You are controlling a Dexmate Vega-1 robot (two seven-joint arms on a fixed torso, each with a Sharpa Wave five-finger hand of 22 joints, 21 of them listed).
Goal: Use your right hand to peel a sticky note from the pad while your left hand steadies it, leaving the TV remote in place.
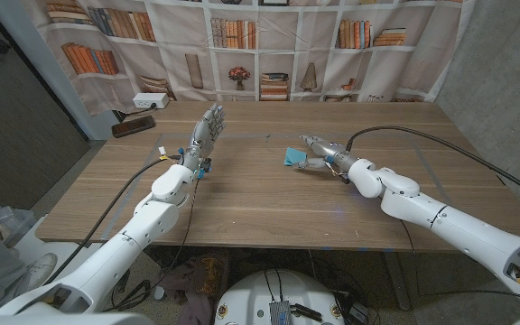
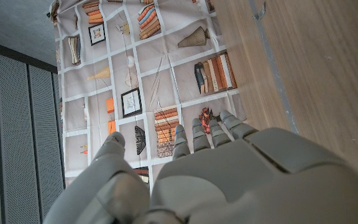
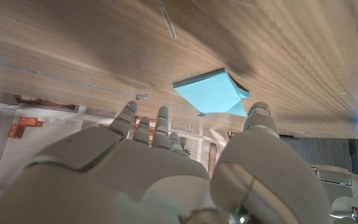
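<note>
Wooden worktop (image 1: 260, 194) holds the blue pad (image 1: 294, 157). My right hand (image 1: 319, 152), fingers apart and holding nothing, sits just beside the pad. My left hand (image 1: 204, 135), open, stands well apart. I should close my right hand on the pad first.

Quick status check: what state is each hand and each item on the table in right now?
Blue sticky note pad: on the table, top sheet's corner curled up.
Right hand: fingers at the pad's edge; not gripping it.
Left hand: open, raised, away from the pad.
Dark flat remote-like object: lying at the table's far left corner, untouched.
</note>
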